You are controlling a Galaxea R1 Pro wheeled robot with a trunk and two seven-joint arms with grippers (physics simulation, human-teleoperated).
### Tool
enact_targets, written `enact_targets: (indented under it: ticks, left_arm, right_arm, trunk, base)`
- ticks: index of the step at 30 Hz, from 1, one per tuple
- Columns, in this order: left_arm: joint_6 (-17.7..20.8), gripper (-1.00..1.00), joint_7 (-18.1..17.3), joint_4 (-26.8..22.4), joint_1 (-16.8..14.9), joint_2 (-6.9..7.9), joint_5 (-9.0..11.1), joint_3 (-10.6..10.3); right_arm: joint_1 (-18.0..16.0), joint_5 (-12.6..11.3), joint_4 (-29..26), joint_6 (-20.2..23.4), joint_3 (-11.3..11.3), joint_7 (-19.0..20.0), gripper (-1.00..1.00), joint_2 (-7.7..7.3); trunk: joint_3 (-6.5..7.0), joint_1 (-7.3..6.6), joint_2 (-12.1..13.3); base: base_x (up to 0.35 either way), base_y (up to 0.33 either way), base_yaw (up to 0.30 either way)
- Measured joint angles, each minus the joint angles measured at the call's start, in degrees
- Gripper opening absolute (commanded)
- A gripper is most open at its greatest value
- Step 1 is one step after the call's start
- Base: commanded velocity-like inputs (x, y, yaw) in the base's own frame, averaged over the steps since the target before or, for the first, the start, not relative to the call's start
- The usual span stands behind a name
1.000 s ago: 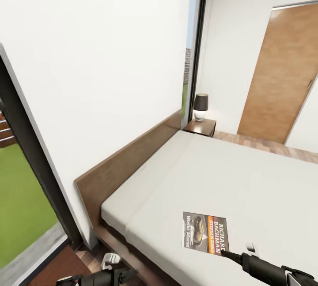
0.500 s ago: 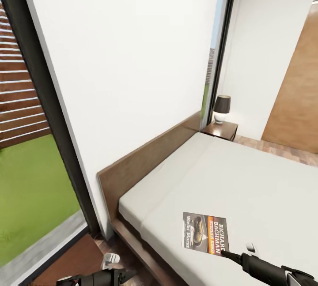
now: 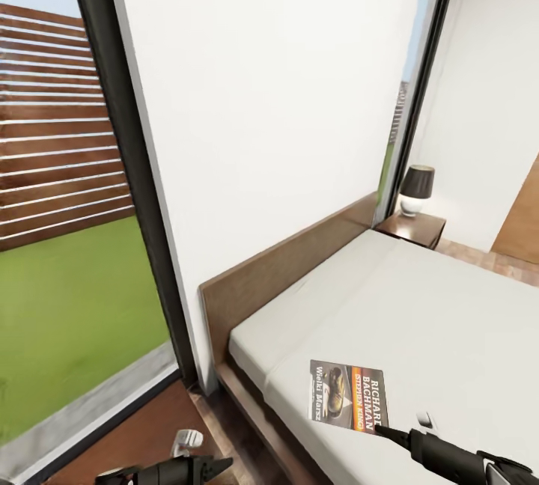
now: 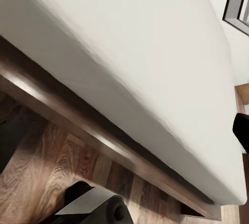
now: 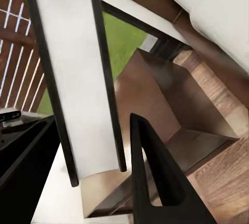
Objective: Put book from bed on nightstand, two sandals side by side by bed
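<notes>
The book (image 3: 348, 395) is pinched at its near right corner by the right end effector (image 3: 389, 431), above the bed (image 3: 449, 305). The left end effector (image 3: 196, 462) hangs low at the near left; its grip cannot be told. A nightstand (image 3: 412, 227) with a lamp (image 3: 416, 189) stands far right.

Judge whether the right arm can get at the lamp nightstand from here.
Probably not: the right tool, gripping the book, is at the bed's near side, and that nightstand stands beyond the whole mattress, far off.
</notes>
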Motion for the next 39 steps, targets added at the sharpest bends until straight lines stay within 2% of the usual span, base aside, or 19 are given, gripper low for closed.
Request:
enact_targets:
  ticks: [39]
  left_arm:
    - [0.0, 1.0, 0.1, 0.0, 0.0, 0.0, 0.0, 0.0]
  right_arm:
    - [0.0, 0.0, 0.0, 0.0, 0.0, 0.0, -1.0, 0.0]
  trunk:
    - [0.0, 0.0, 0.0]
  base:
    - [-0.006, -0.005, 0.292]
